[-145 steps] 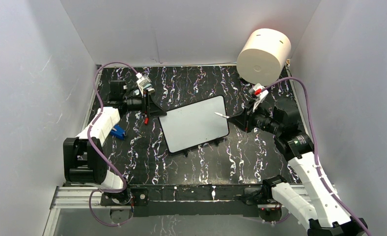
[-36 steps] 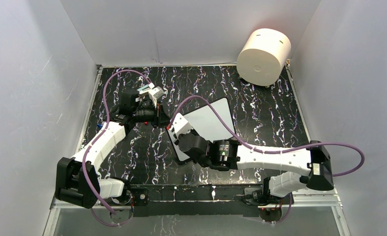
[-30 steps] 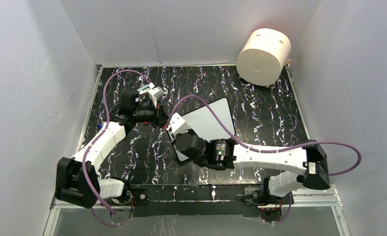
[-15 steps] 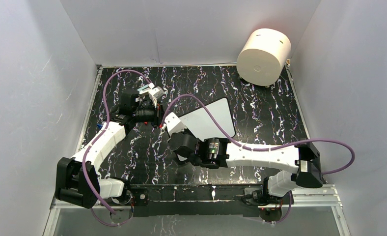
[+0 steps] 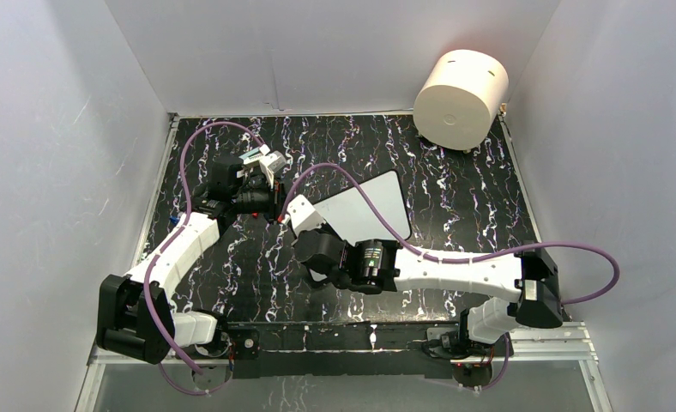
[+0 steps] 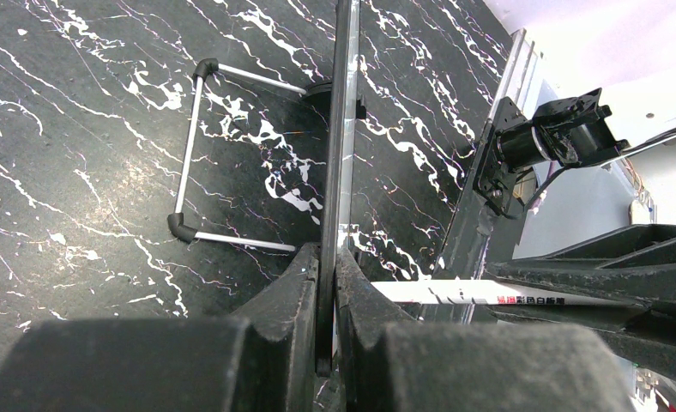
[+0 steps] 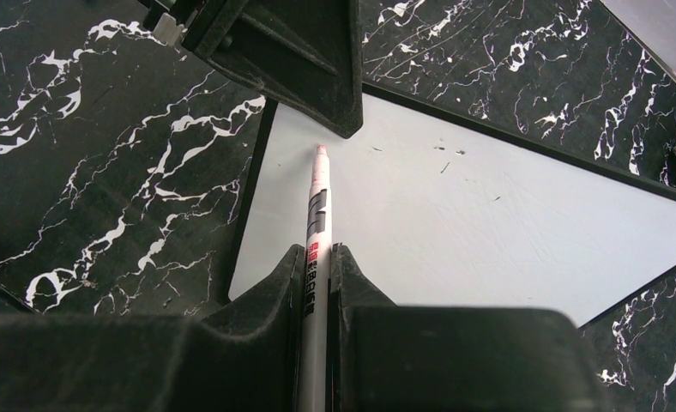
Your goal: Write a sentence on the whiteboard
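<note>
From above, the whiteboard [image 5: 373, 202] sits mid-bench [image 5: 455, 172]. The left gripper [image 5: 276, 204] is at its left edge, and the right arm [image 5: 437, 266] reaches across its near side.

Left wrist: the left gripper is clamped tight on the whiteboard's black rim, seen edge-on, with a marker [image 6: 489, 293] just beside it.

Right wrist: the right gripper [image 7: 316, 253] pinches the marker, its tip over the whiteboard's white face close to the left gripper. Whether the tip touches cannot be told.

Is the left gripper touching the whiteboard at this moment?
Touching. The left wrist view shows the jaws of the left gripper shut on the thin edge of the whiteboard, with no gap on either side.
</note>
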Motion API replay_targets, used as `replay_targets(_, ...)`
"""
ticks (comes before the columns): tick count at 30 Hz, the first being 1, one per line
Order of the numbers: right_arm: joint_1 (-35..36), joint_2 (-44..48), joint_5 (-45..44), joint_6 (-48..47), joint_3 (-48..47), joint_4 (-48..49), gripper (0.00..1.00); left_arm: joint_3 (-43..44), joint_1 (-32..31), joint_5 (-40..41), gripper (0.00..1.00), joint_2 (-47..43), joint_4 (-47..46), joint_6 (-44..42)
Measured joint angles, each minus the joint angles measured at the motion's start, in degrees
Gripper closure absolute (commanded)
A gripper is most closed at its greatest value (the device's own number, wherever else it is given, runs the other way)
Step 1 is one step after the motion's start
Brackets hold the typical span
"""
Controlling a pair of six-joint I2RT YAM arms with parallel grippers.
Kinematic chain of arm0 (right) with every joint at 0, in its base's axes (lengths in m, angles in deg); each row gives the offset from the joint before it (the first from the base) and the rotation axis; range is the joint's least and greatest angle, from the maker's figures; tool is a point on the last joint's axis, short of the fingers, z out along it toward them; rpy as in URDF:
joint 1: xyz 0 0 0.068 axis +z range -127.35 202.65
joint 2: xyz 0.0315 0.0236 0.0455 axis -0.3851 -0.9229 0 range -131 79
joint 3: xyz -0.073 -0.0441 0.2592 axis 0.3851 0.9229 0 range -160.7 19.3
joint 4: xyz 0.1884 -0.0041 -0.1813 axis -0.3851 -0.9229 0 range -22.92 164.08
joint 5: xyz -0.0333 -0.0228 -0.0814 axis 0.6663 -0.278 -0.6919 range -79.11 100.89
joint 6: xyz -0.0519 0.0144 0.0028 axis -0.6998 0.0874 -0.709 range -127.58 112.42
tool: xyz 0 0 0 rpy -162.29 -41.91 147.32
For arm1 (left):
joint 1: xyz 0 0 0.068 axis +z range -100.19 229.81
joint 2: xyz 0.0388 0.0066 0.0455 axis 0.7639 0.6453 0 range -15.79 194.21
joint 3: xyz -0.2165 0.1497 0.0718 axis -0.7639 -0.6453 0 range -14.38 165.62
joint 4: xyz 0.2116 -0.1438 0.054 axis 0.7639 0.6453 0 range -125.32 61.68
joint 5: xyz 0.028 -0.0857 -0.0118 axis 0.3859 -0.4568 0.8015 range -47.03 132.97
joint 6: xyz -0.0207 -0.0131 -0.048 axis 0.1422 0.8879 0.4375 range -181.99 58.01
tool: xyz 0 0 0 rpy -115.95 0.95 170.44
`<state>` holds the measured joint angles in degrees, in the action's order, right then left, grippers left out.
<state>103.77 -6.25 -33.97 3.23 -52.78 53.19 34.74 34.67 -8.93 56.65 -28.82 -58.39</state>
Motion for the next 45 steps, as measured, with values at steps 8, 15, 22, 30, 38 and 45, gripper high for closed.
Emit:
replay_targets(8,0.0,-0.4,0.0,0.0,-0.6,0.0,1.0,0.0,0.0,0.0,1.0,0.0,0.0,0.0)
replay_targets(15,0.0,-0.6,0.0,0.0,-0.7,0.0,1.0,0.0,0.0,0.0,1.0,0.0,0.0,0.0)
replay_targets(22,0.0,-1.4,0.0,0.0,-1.0,0.0,1.0,0.0,0.0,0.0,1.0,0.0,0.0,0.0)
replay_targets(30,0.0,-1.6,0.0,0.0,-1.6,-0.1,1.0,0.0,-0.1,-0.1,1.0,0.0,0.0,0.0)
replay_targets(38,0.0,-2.5,0.0,1.0,-2.2,-1.9,1.0,0.0,-0.1,-0.1,1.0,0.0,0.2,-0.2)
replay_targets(45,0.0,-3.1,0.1,2.5,-3.0,-4.5,1.0,0.0,-0.1,-0.2,1.0,0.1,0.2,-0.2)
